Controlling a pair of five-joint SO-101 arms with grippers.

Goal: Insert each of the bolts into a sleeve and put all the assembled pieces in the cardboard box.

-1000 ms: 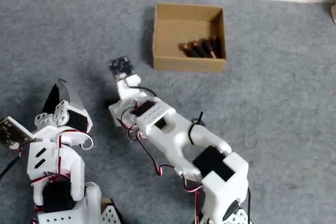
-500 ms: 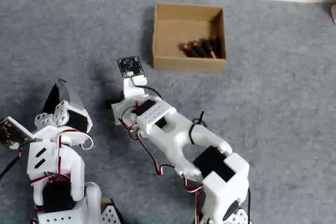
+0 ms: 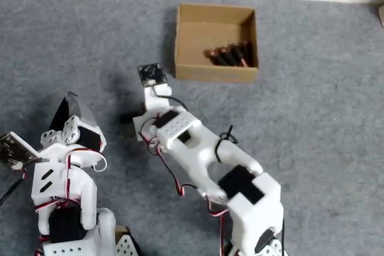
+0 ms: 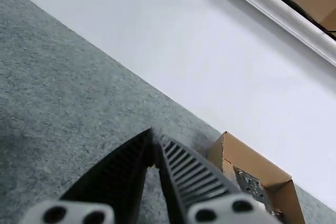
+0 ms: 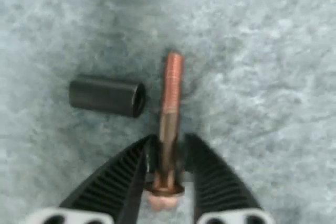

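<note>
Right gripper [image 5: 168, 140] clamps the bolt [image 5: 171, 87] near its head; the sleeve [image 5: 107, 96] lies just beside the shank, apart. Left gripper [image 4: 155, 143] is closed.

The white plastic left arm [image 3: 63, 172] is folded back over its base, and its black ribbed left gripper [image 4: 155, 148] is angled upward with both fingers pressed together at the tips. The white plastic right arm [image 3: 204, 151] is stretched forward and to the left with the wrist pitched down. Its black ribbed right gripper [image 5: 169, 140] is clamped on the shank of a copper-coloured threaded metal bolt [image 5: 172, 85], just beside the head.
</note>
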